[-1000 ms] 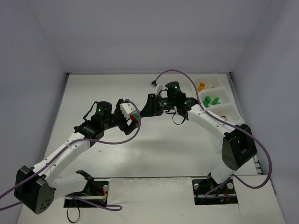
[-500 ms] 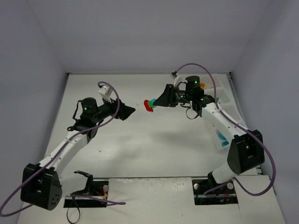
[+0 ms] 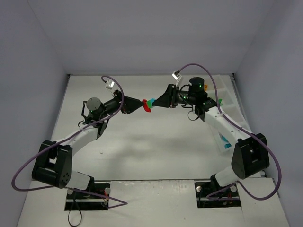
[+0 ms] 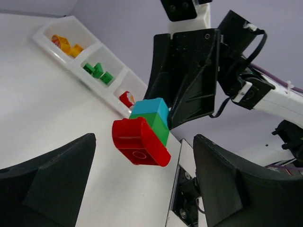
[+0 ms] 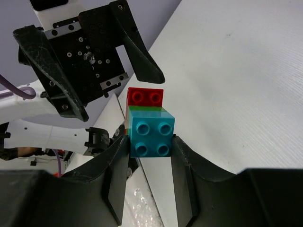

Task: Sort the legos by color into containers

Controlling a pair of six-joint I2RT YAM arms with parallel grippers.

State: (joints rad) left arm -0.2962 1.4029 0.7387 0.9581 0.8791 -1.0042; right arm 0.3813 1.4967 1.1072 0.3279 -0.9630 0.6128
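Two hands up in the air, tip to tip, over the surface (image 3: 142, 151), nearer its back edge than its front edge. First the right hand (image 5: 149, 153): clamped tight on a little stack (image 3: 148, 104) of three bricks stuck together. Pinches the teal-blue brick (image 5: 150, 136) from both sides, with the round bumps turned toward the wrist camera. Next out from the fingers, a green brick (image 4: 156, 125) stuck to the teal-blue one. Last and farthest out, a red brick (image 4: 138, 142), poking toward the other arm.

Then the left hand (image 4: 144, 142), right in front of the stack: fingers wide apart, one on each side of the red brick, with a gap on both sides. Not touching it. Holding nothing.

Farther out, along the right edge of the surface, a long white tray (image 4: 61, 59) with small boxes in a row. Starting at the back right corner and coming forward: orange-yellow bricks (image 4: 66, 45) in one box, green bricks (image 4: 98, 72) in the next box, a red piece (image 4: 126, 99) in the box after that. Nearer the front edge, seen from the top camera, teal-blue bricks (image 3: 225, 142) in one more box, just beside the right arm.

Purple cables (image 3: 201, 66) looping over both arms. Plain grey walls (image 3: 142, 38) on three sides of the surface.
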